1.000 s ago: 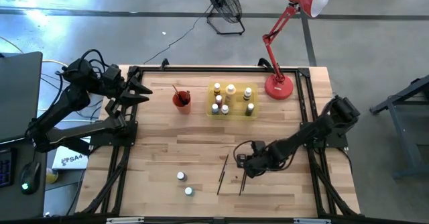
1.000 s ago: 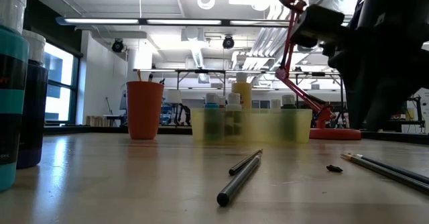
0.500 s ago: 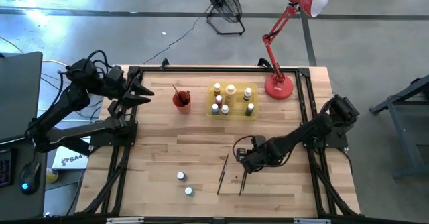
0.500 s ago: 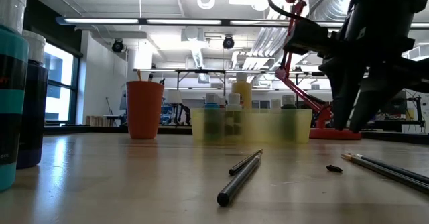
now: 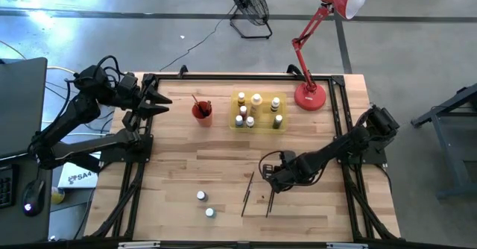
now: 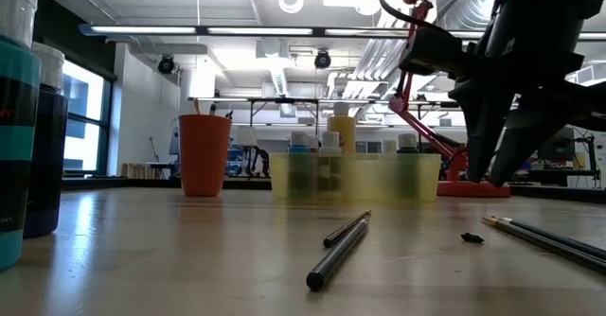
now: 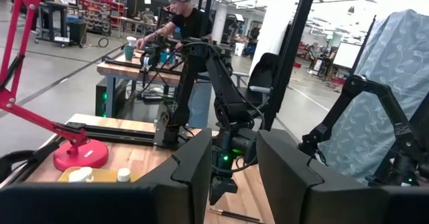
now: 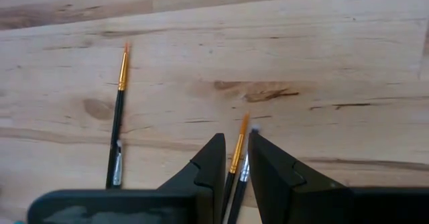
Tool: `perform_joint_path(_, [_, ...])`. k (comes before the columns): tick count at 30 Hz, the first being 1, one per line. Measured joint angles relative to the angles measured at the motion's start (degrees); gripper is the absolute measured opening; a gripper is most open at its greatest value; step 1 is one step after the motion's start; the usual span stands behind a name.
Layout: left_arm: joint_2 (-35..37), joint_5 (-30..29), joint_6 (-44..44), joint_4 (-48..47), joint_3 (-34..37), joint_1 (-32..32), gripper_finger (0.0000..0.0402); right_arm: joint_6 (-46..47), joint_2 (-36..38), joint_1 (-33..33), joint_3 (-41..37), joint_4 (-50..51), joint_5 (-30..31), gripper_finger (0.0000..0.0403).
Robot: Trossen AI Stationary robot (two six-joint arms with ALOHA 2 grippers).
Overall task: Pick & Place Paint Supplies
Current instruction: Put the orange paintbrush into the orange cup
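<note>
A pair of thin dark-handled paintbrushes lies side by side on the wooden table. Two more brushes lie just left of them. My right gripper points steeply down over the pair's bristle ends. It stands clear of the table, with a narrow gap between its fingers and nothing in it. Two small white-capped bottles stand near the front edge. My left gripper waits open, raised at the far left.
A translucent yellow tray holding several bottles sits at the back centre. A red cup with brushes in it stands to its left, and a red lamp's base to its right. A person works at a bench beyond the table.
My right gripper has turned and tipped a little over the pair of brushes, then held still. The brushes and bottles lie where they were.
</note>
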State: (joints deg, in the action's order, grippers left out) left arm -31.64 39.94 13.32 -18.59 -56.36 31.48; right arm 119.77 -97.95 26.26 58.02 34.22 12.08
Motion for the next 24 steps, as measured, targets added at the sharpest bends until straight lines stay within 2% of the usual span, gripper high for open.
perform_joint_path(15, [-0.01,0.00,0.02,-0.02,0.00,0.00,0.0118,0.24,-1.42,0.37,0.00,0.97,1.41,0.0057])
perform_joint_path(19, [0.00,0.00,0.02,-0.02,0.00,-0.01,0.0118,0.24,-4.45,0.34,0.00,-2.68,-1.88,0.0057])
perform_joint_path(24, [-0.01,0.00,0.02,-0.02,0.00,-0.01,0.0118,0.24,-6.32,0.37,0.20,-4.92,-2.56,0.0057])
